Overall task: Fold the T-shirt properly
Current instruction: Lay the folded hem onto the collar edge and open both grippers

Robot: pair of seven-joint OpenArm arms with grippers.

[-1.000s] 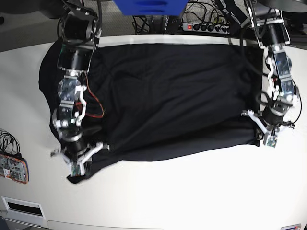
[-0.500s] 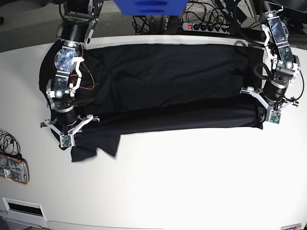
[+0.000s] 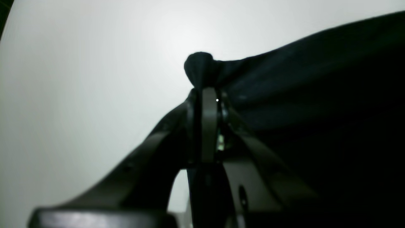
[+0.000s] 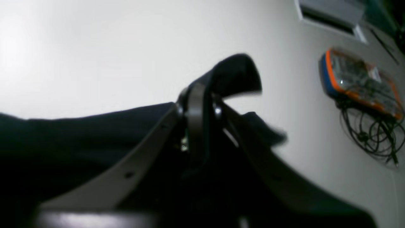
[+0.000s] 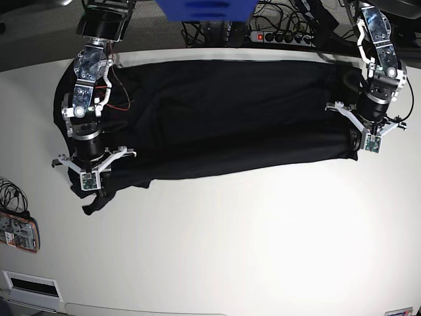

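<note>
left wrist: left gripper [image 3: 207,95] pinched tight on a bunched corner of the soft, matte black cloth t-shirt [image 3: 316,95], above the white tabletop [image 3: 79,79].

right wrist: right gripper [image 4: 197,95] likewise clamped on a floppy fold (blurred), orange-edged device [image 4: 360,82] off to the side.

base: shirt spread across the table's far half, near edge doubled over, grippers at opposite ends. probably light and limp, sagging mid-span; best held at corners, kept taut.

Both arms: silver-and-black segmented links, black cylindrical joints. Right arm [image 5: 84,108] carries a thin red cable. White finger brackets on right gripper [image 5: 89,172] and left gripper [image 5: 368,135], each with small green board.
</note>
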